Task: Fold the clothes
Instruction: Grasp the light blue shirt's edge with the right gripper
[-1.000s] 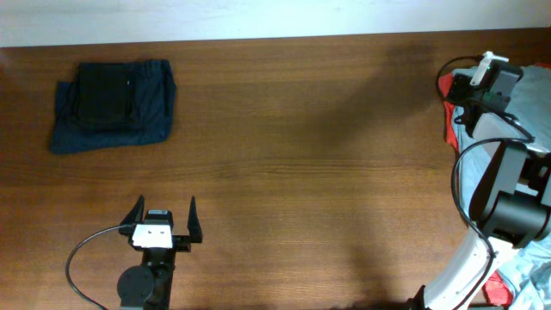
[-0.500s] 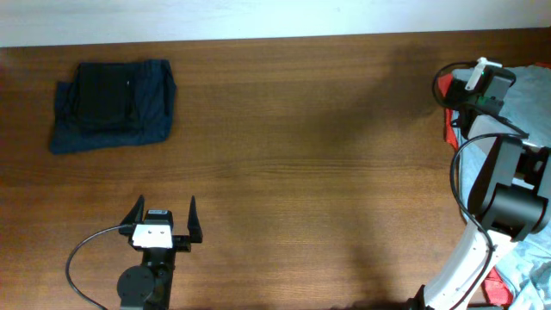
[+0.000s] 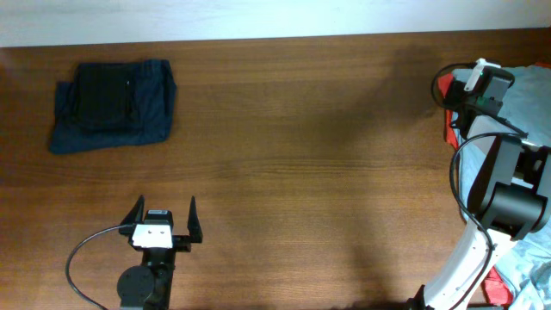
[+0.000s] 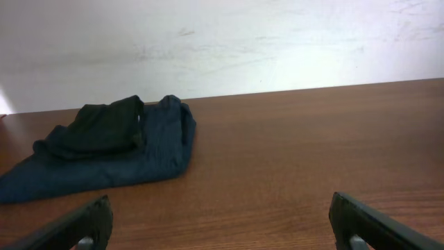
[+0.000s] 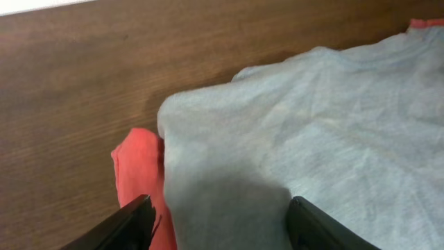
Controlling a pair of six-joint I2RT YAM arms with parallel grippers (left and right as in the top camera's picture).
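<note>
One pile only looks finished: the dark navy pieces [image 3: 112, 105] lie folded at the far left of the surface [image 3: 301, 172], a smaller black piece on top of a wider blue one, and the long side of this pile runs left to right along the far edge. The rest of the work is, as I judge it, not begun. The grey-blue T-shirt [image 5: 312, 132] lies in a loose heap at the right edge of the surface, partly on top of the red-orange T-shirt [image 5: 139, 173], which shows from under it on the left side. Neither of the two is spread flat, so I think both need to be pulled out to the middle, smoothed and folded. The grey-blue shirt seems to stretch along the right edge, from the far side toward the near side, but most of it is outside the overhead view, so I cannot say its long axis with certainty, nor where the collar is. In my right wrist view one rounded corner of it points toward the far left. My right end effector [image 5: 222, 226] is low over this corner, its jaws partly open on either side of the cloth and not pinching it as far as I can see. My left end effector [image 3: 164, 207] waits near the front edge, jaws fully wide and holding nothing, facing the navy pile.
</note>
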